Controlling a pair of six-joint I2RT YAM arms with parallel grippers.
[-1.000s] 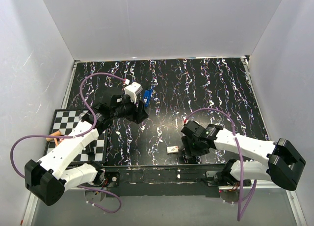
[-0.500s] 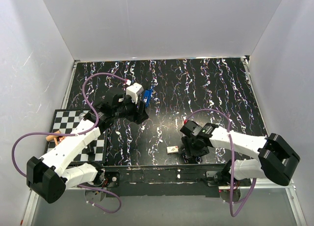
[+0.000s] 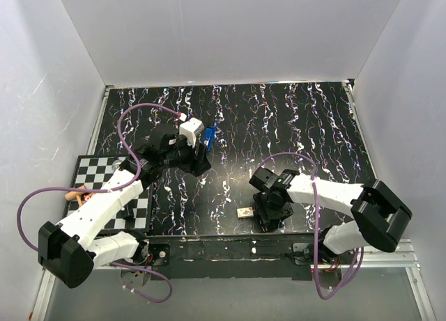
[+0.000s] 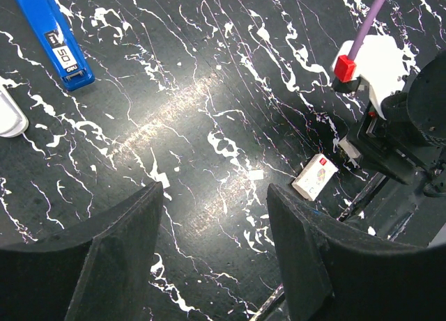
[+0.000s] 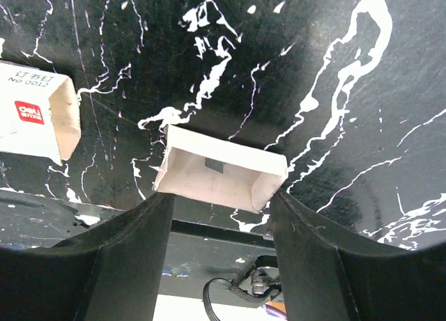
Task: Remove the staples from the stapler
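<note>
The blue stapler (image 3: 208, 136) lies flat on the black marbled table and shows at the top left of the left wrist view (image 4: 59, 39). My left gripper (image 3: 198, 164) (image 4: 216, 192) hovers beside it, open, with only bare table between its fingers. My right gripper (image 3: 268, 220) (image 5: 221, 196) stands open at the table's near edge. A white open cardboard tray (image 5: 219, 171), with a small grey piece inside, lies just past its fingertips and is wider than the gap. The staple box (image 3: 245, 212) (image 4: 315, 176) (image 5: 35, 112) rests to its left.
A checkered mat (image 3: 90, 175) lies at the left near corner with a small pinkish object (image 3: 77, 193) on it. White walls enclose the table on three sides. The table's front rail (image 5: 230, 237) runs right under my right fingers.
My right arm's forearm and elbow have swung left and the right gripper has shifted slightly left, toward the staple box. The left arm has barely moved.
</note>
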